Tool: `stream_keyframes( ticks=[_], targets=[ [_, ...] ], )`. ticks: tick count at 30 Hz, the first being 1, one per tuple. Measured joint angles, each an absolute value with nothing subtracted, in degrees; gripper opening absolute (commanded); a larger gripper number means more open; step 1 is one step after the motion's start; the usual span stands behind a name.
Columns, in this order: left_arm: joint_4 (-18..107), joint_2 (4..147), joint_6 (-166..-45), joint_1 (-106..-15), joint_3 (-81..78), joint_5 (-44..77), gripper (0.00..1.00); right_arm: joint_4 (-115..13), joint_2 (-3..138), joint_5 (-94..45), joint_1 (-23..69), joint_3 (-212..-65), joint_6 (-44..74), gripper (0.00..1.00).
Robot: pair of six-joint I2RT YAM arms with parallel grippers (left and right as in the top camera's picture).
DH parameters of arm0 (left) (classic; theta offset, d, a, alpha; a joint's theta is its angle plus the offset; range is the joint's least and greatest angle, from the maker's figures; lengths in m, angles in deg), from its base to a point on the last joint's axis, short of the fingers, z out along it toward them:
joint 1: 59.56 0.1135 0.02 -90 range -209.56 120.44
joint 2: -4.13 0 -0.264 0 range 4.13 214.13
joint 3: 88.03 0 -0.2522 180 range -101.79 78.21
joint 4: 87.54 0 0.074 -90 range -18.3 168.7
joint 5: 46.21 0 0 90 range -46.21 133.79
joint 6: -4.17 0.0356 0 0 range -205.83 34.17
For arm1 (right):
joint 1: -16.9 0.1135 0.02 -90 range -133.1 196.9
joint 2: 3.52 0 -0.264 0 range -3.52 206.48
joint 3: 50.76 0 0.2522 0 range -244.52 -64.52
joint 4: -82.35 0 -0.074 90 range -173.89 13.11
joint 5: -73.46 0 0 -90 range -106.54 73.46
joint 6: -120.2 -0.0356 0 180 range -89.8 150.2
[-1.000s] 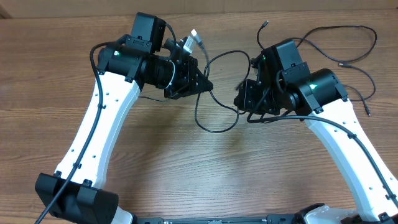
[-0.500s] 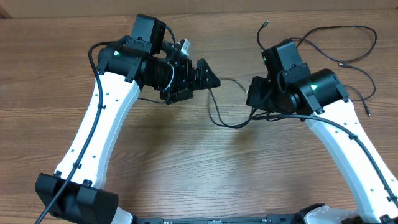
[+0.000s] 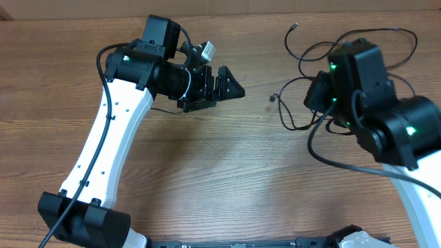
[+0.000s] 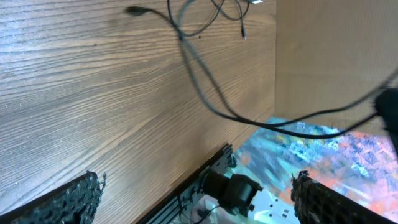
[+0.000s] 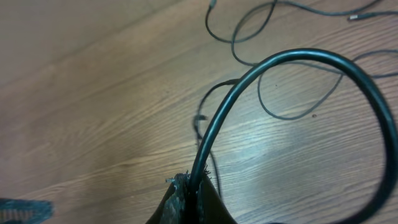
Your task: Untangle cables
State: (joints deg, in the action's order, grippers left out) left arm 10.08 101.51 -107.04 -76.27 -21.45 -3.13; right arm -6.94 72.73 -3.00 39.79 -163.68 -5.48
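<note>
Several thin black cables (image 3: pixel 386 29) lie looped on the wooden table at the back right, one plug end (image 3: pixel 294 26) pointing away. My right gripper (image 3: pixel 315 96) is shut on one cable (image 5: pixel 249 73), which arcs up out of its closed jaws (image 5: pixel 193 186) in the right wrist view; more loops (image 5: pixel 273 116) lie on the table beyond. My left gripper (image 3: pixel 217 93) hangs wide open over the table's middle left, holding nothing. In the left wrist view its fingertips (image 4: pixel 62 202) frame the table's edge and a black-and-white robot part, and a cable (image 4: pixel 205 93) crosses well ahead of them.
The wooden table (image 3: pixel 207 172) fills the view. A loose cable end (image 3: pixel 273 98) lies between the two grippers. Thicker arm wiring (image 3: pixel 337 160) curves under the raised right arm. The left arm's white link (image 3: pixel 103 151) runs down the left side.
My left gripper has opened and let go of the cable. My right arm has swung right and risen toward the camera, dragging its cable away from the left gripper.
</note>
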Motion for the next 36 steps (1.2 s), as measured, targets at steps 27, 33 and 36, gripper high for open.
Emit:
stream_keyframes(
  ticks=[27,33,36],
  targets=[
    [7.5,101.5,-105.1,-76.3,-21.5,3.6,1.0,9.8,63.2,2.2,39.8,-166.8,-8.4,0.29],
    [7.3,101.5,-105.1,-76.3,-21.5,3.7,1.0,13.1,70.6,-0.8,39.8,-164.1,-8.6,0.36],
    [6.9,101.5,-105.1,-76.3,-21.5,3.8,1.0,13.0,73.9,-1.1,39.6,-160.9,-9.0,0.42]
  ],
)
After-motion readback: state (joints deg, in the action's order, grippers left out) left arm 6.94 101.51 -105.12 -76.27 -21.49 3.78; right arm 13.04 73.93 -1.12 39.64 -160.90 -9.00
